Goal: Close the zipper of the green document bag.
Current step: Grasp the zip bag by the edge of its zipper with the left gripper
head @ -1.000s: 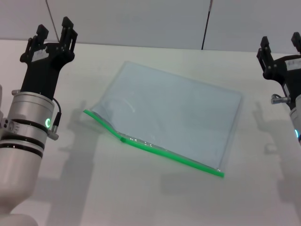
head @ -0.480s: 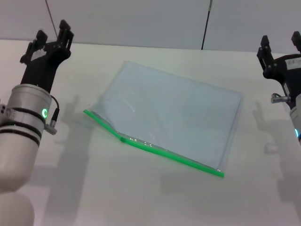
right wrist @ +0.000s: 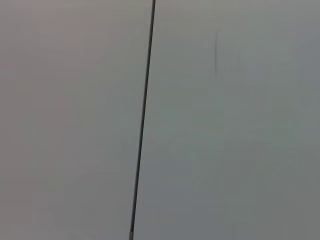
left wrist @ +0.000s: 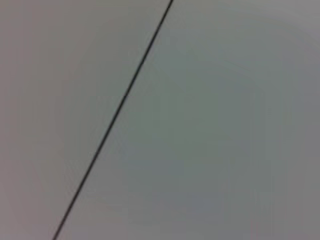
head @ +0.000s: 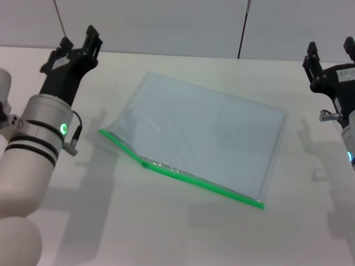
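Green edging is the giveaway in the head view: the zipper runs along the near long edge of the clear document bag, which lies flat mid-table. The slider sits partway along, with the stretch toward the left corner gaping. The left gripper has swung inward from a second ago, now closer to the bag's far left corner but still well apart from it, fingers spread and holding nothing. The right gripper hasn't budged at the right edge, also spread and empty. Probably just the start of the reach.

Left wrist view: only blank wall and a dark seam line.

Right wrist view: same.
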`<action>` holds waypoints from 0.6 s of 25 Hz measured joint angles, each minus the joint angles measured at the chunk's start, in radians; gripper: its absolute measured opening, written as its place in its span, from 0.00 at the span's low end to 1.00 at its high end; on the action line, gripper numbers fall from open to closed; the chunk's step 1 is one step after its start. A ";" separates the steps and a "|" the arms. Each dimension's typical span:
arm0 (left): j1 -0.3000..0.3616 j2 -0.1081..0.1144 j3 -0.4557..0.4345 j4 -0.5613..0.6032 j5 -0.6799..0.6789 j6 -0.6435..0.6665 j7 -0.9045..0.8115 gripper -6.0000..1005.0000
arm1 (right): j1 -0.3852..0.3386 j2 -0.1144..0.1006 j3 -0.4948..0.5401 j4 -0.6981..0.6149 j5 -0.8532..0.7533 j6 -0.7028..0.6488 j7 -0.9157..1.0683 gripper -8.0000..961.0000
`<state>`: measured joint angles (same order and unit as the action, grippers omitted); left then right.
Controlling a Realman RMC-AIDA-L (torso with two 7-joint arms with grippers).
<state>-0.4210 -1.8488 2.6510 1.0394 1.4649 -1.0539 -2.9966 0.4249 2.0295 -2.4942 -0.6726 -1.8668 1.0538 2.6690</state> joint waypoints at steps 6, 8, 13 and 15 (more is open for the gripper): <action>-0.006 0.001 -0.018 -0.013 -0.010 0.054 0.000 0.66 | 0.000 0.000 0.000 0.000 0.000 0.000 -0.001 0.72; -0.001 0.002 -0.022 -0.015 -0.019 0.063 0.001 0.66 | 0.000 0.000 0.001 0.000 0.000 0.000 -0.001 0.72; 0.022 -0.001 -0.025 -0.007 -0.003 0.062 0.001 0.66 | 0.000 0.000 0.001 0.003 0.000 0.000 0.003 0.72; 0.022 -0.003 -0.022 -0.006 0.018 0.064 0.001 0.67 | 0.000 0.000 0.001 0.003 0.000 0.000 0.002 0.72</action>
<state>-0.3995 -1.8519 2.6290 1.0330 1.4832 -0.9895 -2.9955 0.4249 2.0295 -2.4928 -0.6691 -1.8668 1.0538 2.6714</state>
